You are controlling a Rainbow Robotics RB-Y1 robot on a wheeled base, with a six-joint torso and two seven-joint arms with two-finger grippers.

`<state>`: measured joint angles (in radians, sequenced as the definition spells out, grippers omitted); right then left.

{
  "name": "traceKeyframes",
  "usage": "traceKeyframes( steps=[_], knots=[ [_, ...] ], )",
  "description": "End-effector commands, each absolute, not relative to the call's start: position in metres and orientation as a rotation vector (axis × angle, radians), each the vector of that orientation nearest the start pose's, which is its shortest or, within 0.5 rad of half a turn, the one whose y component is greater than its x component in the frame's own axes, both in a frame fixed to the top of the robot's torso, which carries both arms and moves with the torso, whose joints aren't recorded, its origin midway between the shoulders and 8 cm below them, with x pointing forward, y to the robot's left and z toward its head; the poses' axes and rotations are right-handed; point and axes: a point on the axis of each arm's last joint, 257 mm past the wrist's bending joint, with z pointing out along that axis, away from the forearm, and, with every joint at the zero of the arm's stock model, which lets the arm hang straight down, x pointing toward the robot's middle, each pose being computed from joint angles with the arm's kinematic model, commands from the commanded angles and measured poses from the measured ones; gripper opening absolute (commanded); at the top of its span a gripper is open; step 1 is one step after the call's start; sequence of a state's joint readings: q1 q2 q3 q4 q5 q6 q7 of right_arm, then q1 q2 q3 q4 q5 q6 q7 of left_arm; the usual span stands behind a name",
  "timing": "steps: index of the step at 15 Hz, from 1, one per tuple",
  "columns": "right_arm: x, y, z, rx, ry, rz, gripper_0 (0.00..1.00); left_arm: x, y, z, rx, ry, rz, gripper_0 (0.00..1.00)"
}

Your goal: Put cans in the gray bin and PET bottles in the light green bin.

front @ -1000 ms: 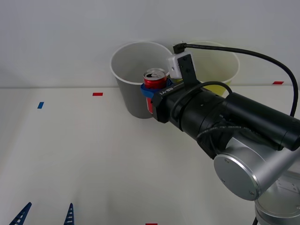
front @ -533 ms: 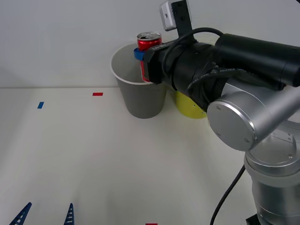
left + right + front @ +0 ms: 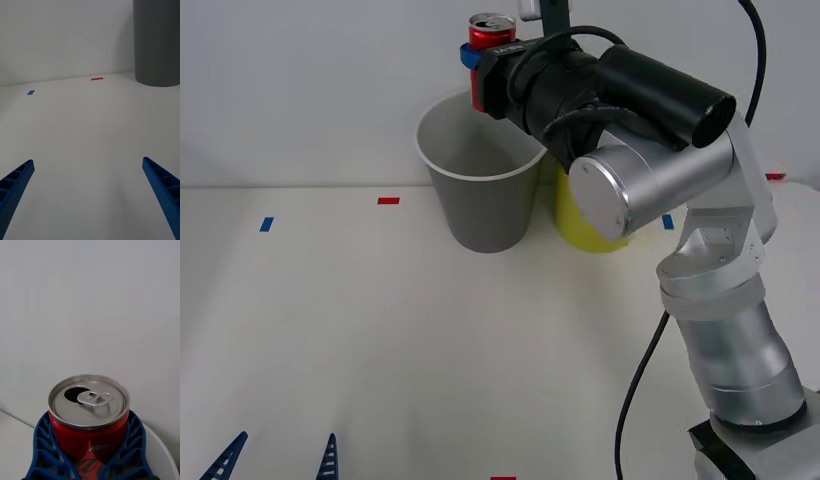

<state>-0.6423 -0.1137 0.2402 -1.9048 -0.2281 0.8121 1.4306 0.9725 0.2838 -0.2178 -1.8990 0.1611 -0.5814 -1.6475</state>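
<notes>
A small red can (image 3: 491,30) with a silver top and pull-tab is held upright, high above the open mouth of the gray bin (image 3: 480,190). My right gripper (image 3: 480,62) is shut on the can (image 3: 89,416); its blue fingers (image 3: 45,450) wrap both sides. The light green bin (image 3: 592,222) stands just right of the gray one, mostly behind my right arm. My left gripper (image 3: 278,458) is parked low at the table's near left edge, fingers (image 3: 17,183) spread open with nothing between them. The gray bin's wall (image 3: 157,41) is seen far ahead.
Small red (image 3: 388,201) and blue (image 3: 266,224) tape marks lie on the white table left of the bins. Another red mark (image 3: 773,176) sits at the far right. A white wall stands right behind the bins. The right arm's cable (image 3: 640,390) hangs down.
My right gripper has lifted the can from in front of the gray bin to well above its rim and slightly left. The left arm has not moved.
</notes>
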Motion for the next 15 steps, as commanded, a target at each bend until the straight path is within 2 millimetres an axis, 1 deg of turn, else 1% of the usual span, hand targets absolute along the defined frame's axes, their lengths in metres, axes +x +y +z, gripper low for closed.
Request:
traceKeyframes(
  steps=[1, 2, 4, 6, 8, 10, 11, 13, 14, 15],
  knots=[
    [0.589, 0.029, 0.044, -0.387, 1.457, 0.424, 0.0, 0.232, 0.276, -0.293, 0.043, 1.637, 0.083, 1.0],
    [0.596, 0.03, 0.04, -0.382, 1.448, 0.428, 0.0, 0.232, 0.276, -0.293, 0.043, 1.637, 0.083, 1.0],
    [0.602, 0.03, 0.039, -0.382, 1.447, 0.428, 0.0, 0.232, 0.276, -0.293, 0.043, 1.637, 0.083, 1.0],
    [0.603, 0.037, 0.034, -0.383, 1.465, 0.452, 0.0, 0.232, 0.276, -0.293, 0.043, 1.637, 0.083, 1.0],
    [0.606, 0.043, 0.034, -0.395, 1.474, 0.456, 0.0, 0.232, 0.276, -0.293, 0.043, 1.637, 0.083, 1.0],
    [0.613, 0.045, 0.035, -0.395, 1.477, 0.458, 0.0, 0.232, 0.276, -0.293, 0.043, 1.637, 0.083, 1.0],
    [0.615, 0.045, 0.031, -0.393, 1.475, 0.46, 0.0, 0.232, 0.276, -0.293, 0.043, 1.637, 0.083, 1.0],
    [0.615, 0.046, 0.032, -0.401, 1.458, 0.461, 0.0, 0.232, 0.276, -0.293, 0.043, 1.637, 0.083, 1.0],
    [0.615, 0.046, 0.033, -0.401, 1.454, 0.457, 0.02, 0.232, 0.276, -0.293, 0.043, 1.637, 0.083, 1.0],
    [0.615, 0.046, 0.033, -0.403, 1.451, 0.456, 0.55, 0.232, 0.276, -0.293, 0.043, 1.637, 0.083, 1.0]
  ],
)
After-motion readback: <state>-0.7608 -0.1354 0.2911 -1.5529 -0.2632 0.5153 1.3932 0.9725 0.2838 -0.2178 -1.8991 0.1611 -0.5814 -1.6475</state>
